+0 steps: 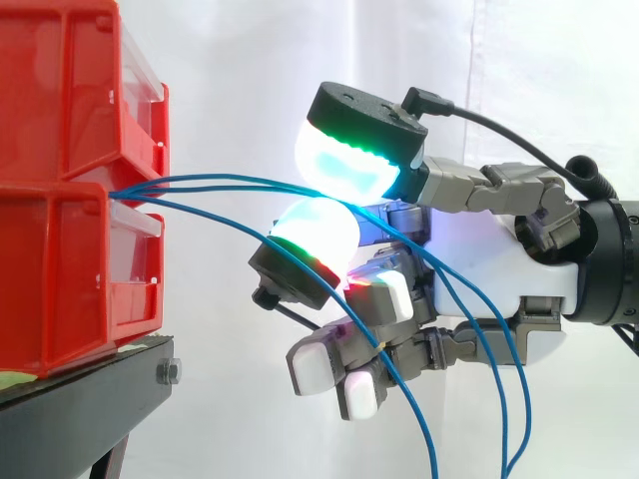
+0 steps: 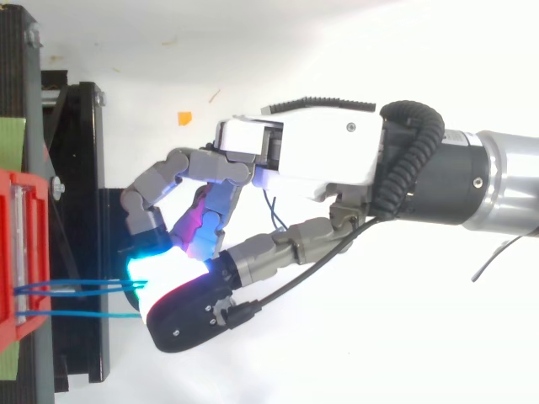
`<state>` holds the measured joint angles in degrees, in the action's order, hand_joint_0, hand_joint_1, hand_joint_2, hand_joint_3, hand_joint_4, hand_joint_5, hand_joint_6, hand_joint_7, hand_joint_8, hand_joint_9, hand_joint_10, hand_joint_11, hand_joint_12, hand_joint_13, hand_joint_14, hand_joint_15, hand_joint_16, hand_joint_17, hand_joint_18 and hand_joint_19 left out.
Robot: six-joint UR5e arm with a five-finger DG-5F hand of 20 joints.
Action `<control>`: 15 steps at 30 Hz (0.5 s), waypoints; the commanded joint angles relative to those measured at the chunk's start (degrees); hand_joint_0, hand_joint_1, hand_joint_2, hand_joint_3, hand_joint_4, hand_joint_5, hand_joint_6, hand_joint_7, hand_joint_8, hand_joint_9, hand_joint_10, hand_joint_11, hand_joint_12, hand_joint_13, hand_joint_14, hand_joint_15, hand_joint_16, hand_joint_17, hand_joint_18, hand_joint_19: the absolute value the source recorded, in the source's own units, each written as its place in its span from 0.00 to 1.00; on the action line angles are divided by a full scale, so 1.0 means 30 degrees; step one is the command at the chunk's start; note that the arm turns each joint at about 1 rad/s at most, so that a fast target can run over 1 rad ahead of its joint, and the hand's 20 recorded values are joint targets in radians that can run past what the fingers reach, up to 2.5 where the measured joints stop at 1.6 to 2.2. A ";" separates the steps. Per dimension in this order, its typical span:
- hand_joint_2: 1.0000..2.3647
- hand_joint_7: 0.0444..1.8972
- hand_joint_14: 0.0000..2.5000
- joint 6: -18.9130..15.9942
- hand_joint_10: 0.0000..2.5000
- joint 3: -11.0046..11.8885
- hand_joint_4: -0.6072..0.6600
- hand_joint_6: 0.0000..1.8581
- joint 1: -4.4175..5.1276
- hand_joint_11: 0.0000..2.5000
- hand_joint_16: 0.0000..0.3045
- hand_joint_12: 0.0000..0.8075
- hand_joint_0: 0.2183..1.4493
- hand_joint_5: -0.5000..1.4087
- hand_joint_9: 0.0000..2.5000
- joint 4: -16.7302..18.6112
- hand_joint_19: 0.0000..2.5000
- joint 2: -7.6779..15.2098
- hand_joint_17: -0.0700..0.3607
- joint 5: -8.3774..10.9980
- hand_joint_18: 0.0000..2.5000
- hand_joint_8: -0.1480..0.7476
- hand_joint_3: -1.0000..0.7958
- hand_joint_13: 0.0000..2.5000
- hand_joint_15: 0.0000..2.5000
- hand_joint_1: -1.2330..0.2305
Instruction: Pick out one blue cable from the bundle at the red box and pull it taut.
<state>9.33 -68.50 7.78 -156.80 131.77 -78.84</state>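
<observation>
Just right of the red bins (image 1: 60, 150), the hand (image 1: 479, 249) pinches two blue cables (image 1: 230, 181) between two glowing pads (image 1: 339, 160) pressed close together. Those cables run from the gap between the bins to the pads, and the other blue cable sags beneath them.

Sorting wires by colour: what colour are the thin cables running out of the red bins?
Blue. The cables show best in the side view.

The side view looks level across the work from close by, red bins (image 1: 80, 190) at its left edge; the top view looks straight down (equally near). Both share the hand (image 1: 489, 249) and blue cables (image 2: 76, 314).
</observation>
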 commanded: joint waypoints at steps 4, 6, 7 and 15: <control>0.02 0.64 0.01 0.0023 0.01 0.0009 0.55 0.48 0.0013 0.26 0.16 0.40 0.33 0.20 0.49 0.0000 0.24 0.0021 0.41 -0.0001 0.32 0.47 0.47 0.37 0.15 0.26; 0.02 0.63 0.01 0.0023 0.01 0.0009 0.51 0.49 0.0013 0.26 0.16 0.40 0.34 0.20 0.48 0.0000 0.24 -0.0008 0.41 -0.0001 0.32 0.46 0.47 0.37 0.14 0.24; 0.02 0.64 0.01 0.0023 0.01 0.0009 0.50 0.49 0.0013 0.26 0.15 0.40 0.35 0.20 0.48 0.0000 0.23 -0.0008 0.41 -0.0001 0.32 0.45 0.45 0.37 0.14 0.23; 0.00 0.72 0.01 -0.0006 0.01 0.0009 0.41 0.49 0.0013 0.27 0.15 0.39 0.45 0.19 0.48 0.0000 0.22 -0.0008 0.40 -0.0001 0.32 0.43 0.28 0.37 0.14 0.22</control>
<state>9.34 -68.47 7.81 -156.80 131.78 -78.84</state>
